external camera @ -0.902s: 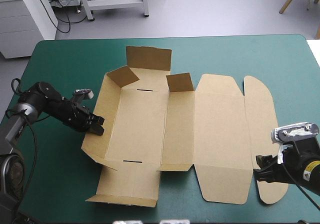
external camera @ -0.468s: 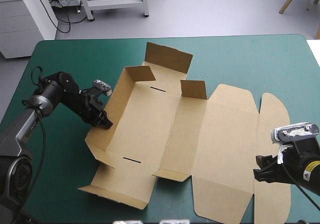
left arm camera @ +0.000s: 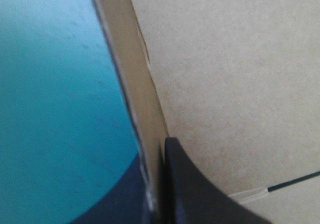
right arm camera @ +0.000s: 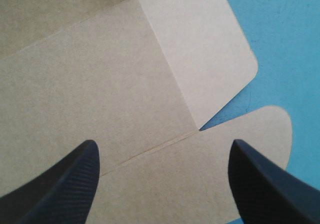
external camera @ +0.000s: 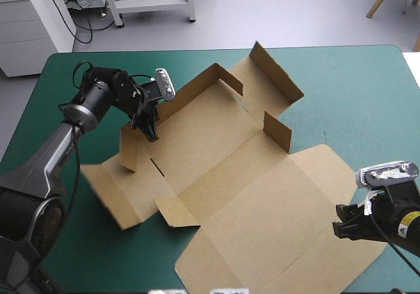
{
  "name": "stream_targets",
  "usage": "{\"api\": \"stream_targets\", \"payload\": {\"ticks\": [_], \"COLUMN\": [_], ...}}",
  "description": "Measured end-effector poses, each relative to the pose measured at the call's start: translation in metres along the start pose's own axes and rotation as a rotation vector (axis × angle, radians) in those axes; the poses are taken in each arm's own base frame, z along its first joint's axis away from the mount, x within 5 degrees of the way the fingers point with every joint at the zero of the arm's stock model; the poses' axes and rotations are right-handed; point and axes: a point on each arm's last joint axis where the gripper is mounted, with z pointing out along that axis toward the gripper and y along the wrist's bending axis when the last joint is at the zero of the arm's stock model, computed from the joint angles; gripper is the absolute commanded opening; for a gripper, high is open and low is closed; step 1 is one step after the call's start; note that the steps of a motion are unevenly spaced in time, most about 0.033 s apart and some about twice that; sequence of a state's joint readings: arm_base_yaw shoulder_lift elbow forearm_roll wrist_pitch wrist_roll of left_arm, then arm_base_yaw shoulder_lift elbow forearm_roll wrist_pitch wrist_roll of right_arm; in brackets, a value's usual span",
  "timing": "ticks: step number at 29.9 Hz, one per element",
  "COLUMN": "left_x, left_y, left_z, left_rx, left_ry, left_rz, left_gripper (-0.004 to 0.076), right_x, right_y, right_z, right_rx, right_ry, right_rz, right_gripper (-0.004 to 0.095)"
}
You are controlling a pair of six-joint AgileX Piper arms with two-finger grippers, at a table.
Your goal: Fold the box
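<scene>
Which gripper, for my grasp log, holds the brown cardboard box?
The left gripper, shut on the brown box's raised wall; the right gripper hovers open.

Left arm (external camera: 98, 97): black joints, grey link. Right arm (external camera: 399, 227): black, yellow label. Fingers (right arm camera: 65, 184): black, ribbed.

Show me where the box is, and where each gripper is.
box (external camera: 262, 209): high view, flat lid panel.
left gripper (external camera: 152, 131): high view, fingertips shut on the raised wall.
right gripper (right arm camera: 162, 149): right wrist view, gap between its open fingers.
</scene>
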State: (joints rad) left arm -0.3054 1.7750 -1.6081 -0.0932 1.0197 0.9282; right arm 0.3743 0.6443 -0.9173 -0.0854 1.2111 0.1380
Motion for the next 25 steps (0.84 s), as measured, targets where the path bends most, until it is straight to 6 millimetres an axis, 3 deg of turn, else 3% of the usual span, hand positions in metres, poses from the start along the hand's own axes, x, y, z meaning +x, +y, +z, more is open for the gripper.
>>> {"api": "stream_targets", "payload": {"ticks": [7, 12, 19, 25], "left_x": [-0.038, -0.063, -0.088, -0.085], "left_y": [0.001, -0.013, -0.053, -0.097], "left_z": [-0.003, -0.005, -0.016, -0.034], "left_rx": [-0.243, -0.329, -0.317, -0.38], "left_ry": [-0.061, -0.098, -0.117, -0.077], "left_rz": [0.319, 0.528, 0.594, 0.531], "left_gripper": [-0.001, -0.001, -0.001, -0.001], "right_x": [-0.003, -0.005, -0.012, -0.017], "right_y": [0.004, 0.007, 0.01, 0.015], "right_z": [0.0, 0.003, 0.007, 0.01], "right_rx": [-0.046, -0.072, -0.096, -0.148], "right_ry": [-0.027, -0.023, -0.053, -0.071], "right_rz": [0.038, 0.048, 0.086, 0.114], "right_gripper": [0.0657, 0.0657, 0.0657, 0.0657]}}
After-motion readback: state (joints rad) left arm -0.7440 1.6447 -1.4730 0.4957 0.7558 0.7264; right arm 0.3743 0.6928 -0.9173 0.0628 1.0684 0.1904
